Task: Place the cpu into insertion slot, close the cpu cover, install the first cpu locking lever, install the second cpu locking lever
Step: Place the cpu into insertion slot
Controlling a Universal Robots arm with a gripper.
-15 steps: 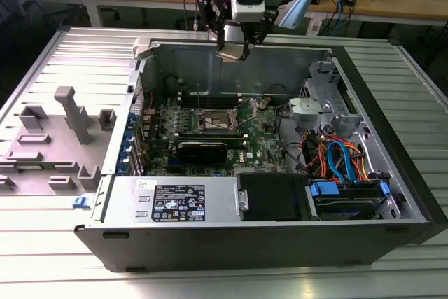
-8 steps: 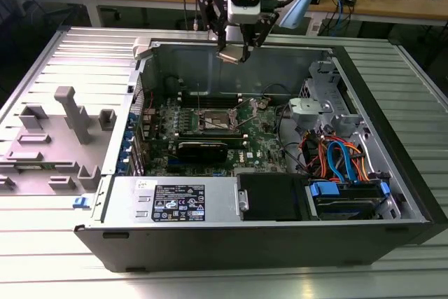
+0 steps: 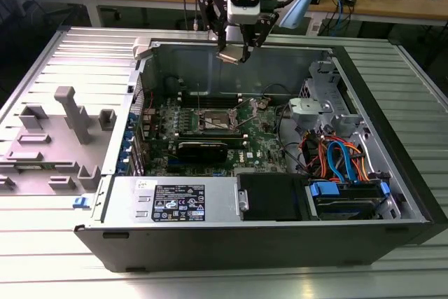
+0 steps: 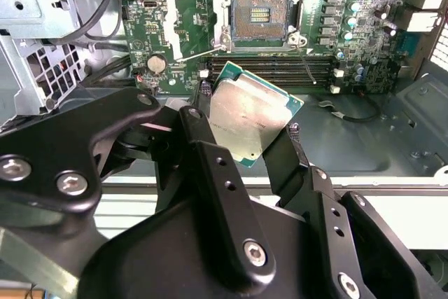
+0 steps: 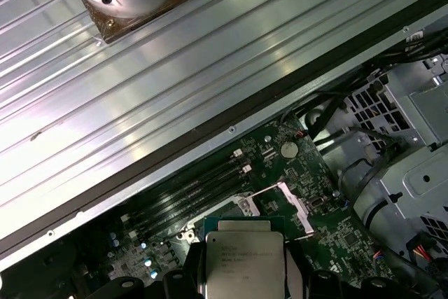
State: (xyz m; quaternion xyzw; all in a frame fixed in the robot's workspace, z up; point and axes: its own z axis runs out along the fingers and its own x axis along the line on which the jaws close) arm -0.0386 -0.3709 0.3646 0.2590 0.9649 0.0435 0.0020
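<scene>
Gripper (image 4: 245,129) pinches the cpu (image 4: 253,106) flat, silver top upward, apart from the insertion slot (image 4: 259,13).

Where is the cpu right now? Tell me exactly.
The cpu is clamped in the end effector, held above the open computer case in the exterior view, clear of the bare insertion slot on the motherboard below.

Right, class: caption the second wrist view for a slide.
Hand grips the cpu; empty slot lies beyond.

open computer case (image 3: 245,243) on ribbed table (image 3: 42,243) | grey fixtures (image 3: 73,113) beside it | cables (image 3: 339,159) inside
</scene>
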